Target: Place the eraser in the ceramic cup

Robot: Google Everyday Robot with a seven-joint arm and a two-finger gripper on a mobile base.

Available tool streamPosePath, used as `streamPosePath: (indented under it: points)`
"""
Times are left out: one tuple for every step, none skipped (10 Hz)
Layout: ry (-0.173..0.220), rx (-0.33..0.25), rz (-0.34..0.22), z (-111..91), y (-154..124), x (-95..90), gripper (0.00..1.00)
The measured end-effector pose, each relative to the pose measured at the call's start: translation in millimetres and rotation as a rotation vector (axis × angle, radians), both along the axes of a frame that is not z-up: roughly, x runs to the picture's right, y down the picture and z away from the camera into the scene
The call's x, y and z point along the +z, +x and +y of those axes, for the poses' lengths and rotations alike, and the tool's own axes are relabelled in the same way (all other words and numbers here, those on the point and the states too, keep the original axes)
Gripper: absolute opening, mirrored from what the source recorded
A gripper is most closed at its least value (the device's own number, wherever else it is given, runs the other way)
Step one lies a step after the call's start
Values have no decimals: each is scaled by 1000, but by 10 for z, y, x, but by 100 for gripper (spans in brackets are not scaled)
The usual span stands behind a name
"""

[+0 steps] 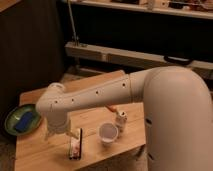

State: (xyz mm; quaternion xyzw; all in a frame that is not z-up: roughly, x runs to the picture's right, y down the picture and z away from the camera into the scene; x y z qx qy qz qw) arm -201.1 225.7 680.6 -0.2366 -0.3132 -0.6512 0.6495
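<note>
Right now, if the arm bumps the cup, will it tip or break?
Probably slides or tips easily: the cup looks small, thin-walled and empty, so likely light. It looks ceramic, so a fall off the nearby table edge could chip it. The gripper sits low to its left, by the eraser, so a bump seems possible.

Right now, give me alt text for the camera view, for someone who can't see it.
A white robot arm bends down to a wooden table, its hand low beside the eraser, just left of the ceramic cup. A small white bottle stands behind the cup; a green plate holding a blue block sits far left.
</note>
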Motion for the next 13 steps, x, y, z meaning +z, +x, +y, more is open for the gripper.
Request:
streamPosePath:
  points:
    - [1,11,6,35,78,22,80]
    - [0,28,9,88,179,67,80]
    - [-3,45,9,130,249,117,80]
    - [-8,56,2,171,255,175,80]
    - [-15,58,-4,223,237,238,80]
    - [-27,60,-12,303,201,322,80]
    - [-32,61,-11,369,190,402,80]
    - [-37,60,-5,417,174,448,80]
    - [-43,60,2,456,149,480,80]
    - [-45,58,20,466,184,533,80]
    - [-45,60,27,447,201,550,80]
    - [-47,59,31,422,224,579,80]
    - [-54,65,30,365,285,666,80]
